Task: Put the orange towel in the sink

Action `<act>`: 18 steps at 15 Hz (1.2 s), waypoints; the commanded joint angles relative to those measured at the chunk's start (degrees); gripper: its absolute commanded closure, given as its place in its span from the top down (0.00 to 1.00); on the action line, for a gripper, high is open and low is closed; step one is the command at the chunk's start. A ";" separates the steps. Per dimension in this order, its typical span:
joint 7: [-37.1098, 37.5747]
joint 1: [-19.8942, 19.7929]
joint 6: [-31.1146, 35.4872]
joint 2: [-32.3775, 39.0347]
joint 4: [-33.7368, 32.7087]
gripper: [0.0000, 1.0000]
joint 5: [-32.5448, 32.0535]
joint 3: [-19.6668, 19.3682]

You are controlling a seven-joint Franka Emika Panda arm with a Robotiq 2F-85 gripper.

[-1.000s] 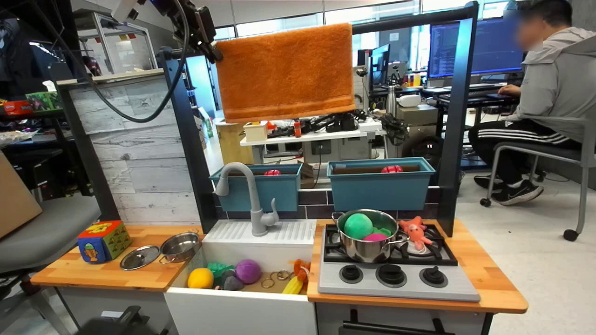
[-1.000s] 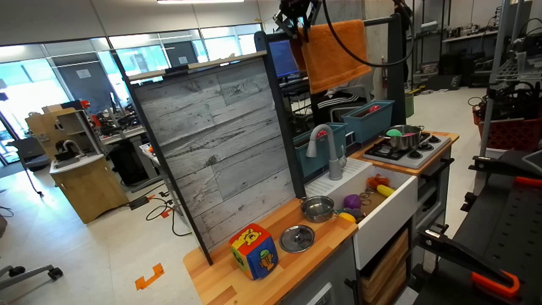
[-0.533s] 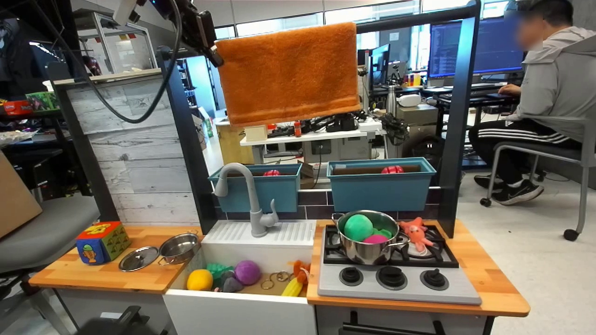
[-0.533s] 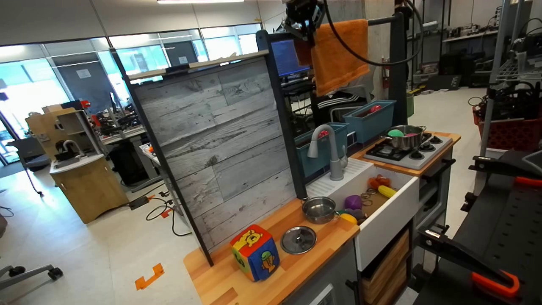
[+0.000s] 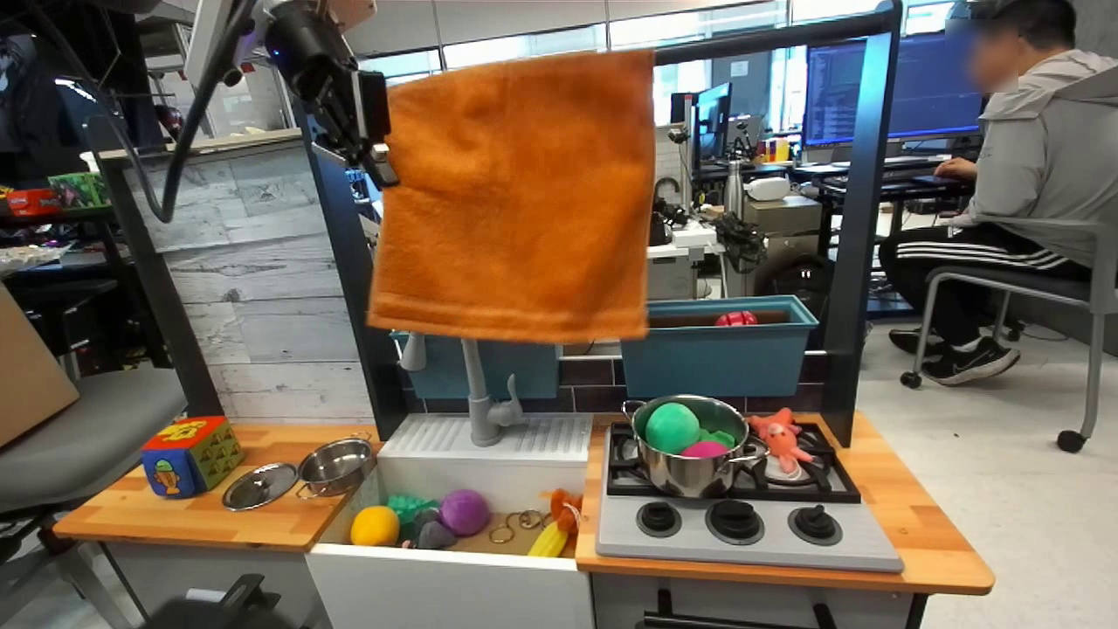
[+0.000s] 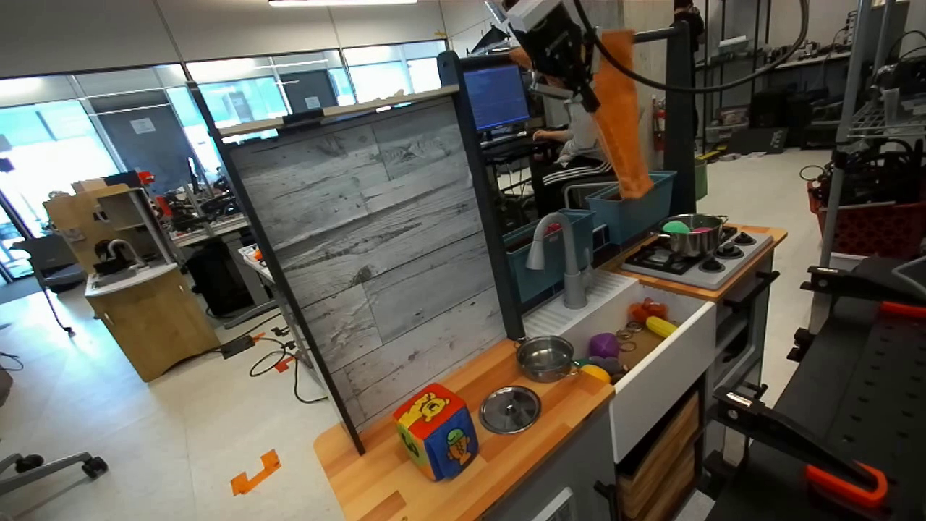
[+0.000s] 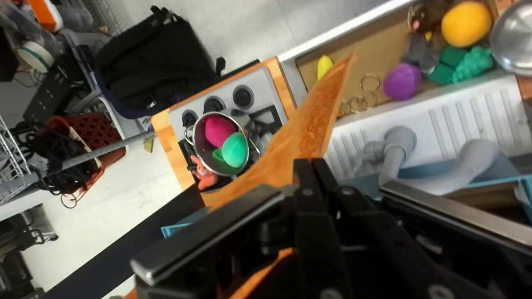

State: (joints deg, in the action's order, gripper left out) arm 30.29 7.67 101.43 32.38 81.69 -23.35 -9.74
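Note:
The orange towel (image 5: 524, 201) hangs beside the dark bar (image 5: 777, 41) over the sink area. Its top edge is near bar height; whether the bar still bears it I cannot tell. In an exterior view the towel (image 6: 623, 130) shows edge-on, with its lower end spread forward. My gripper (image 5: 384, 177) is at the towel's left edge, and its jaws are closed together on the cloth. In the wrist view the gripper (image 7: 311, 162) has the towel (image 7: 307, 128) passing out beyond its tips. The white sink (image 5: 454, 585) stands below, holding several toys.
A grey faucet (image 5: 480, 393) rises behind the sink, partly hidden by the towel. A teal planter (image 5: 712, 358) stands at the back. A pot of toys (image 5: 690, 463) sits on the stove, right of the sink. A dark post (image 6: 481, 195) stands near the arm.
My gripper has moved down and forward with the towel's edge. The towel's front now hangs much lower, covering part of the faucet and a planter. The sink's contents have not moved.

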 commanded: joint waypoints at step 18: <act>-9.51 -4.42 -0.72 18.01 -14.04 0.01 8.97 4.30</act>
State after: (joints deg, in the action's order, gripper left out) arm 21.16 4.90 98.54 47.83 68.46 -17.90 -5.83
